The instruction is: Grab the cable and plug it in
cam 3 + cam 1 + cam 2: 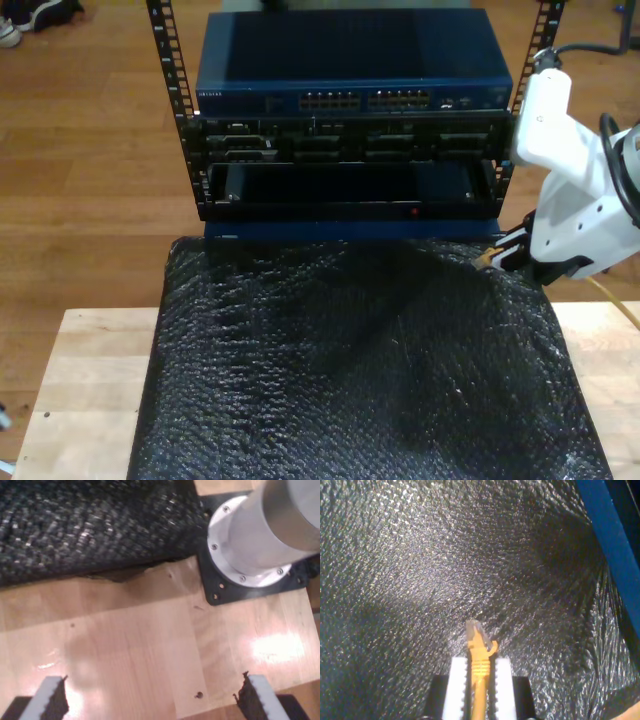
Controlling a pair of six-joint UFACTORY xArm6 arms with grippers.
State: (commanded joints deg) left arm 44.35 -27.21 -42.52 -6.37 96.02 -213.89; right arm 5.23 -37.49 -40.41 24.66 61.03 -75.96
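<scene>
You have a black bubbled mat spread over the wooden table, running up to the rack that carries the blue network switch; at the exterior view's right, my second gripper hangs over the mat's edge, its jaws closed on the cable, the clear plug poking out beyond the fingertips above the mat; my first gripper is spread wide over bare wood, near an arm base, holding nothing
</scene>
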